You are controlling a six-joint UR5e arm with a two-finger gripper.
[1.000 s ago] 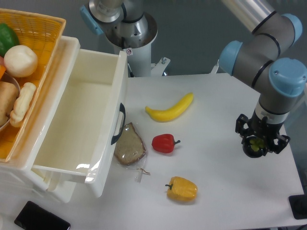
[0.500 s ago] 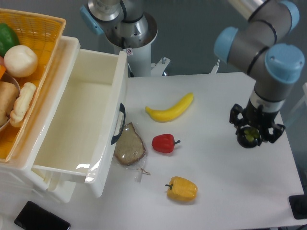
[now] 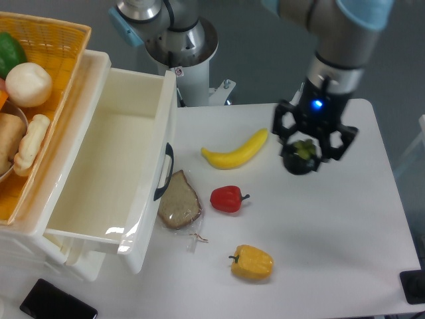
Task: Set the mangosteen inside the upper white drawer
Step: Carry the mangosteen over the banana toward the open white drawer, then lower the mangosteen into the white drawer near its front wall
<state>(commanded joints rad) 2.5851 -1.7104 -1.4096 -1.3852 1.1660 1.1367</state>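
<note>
Carried leftward and higher since a second earlier, toward upper white drawer: mangosteen, pinched in pincer.

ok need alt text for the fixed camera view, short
A robot gripper holds a dark mangosteen above a white table, right of a banana. A red pepper, yellow pepper and bread slice lie nearby; the upper white drawer stands open at left.
</note>
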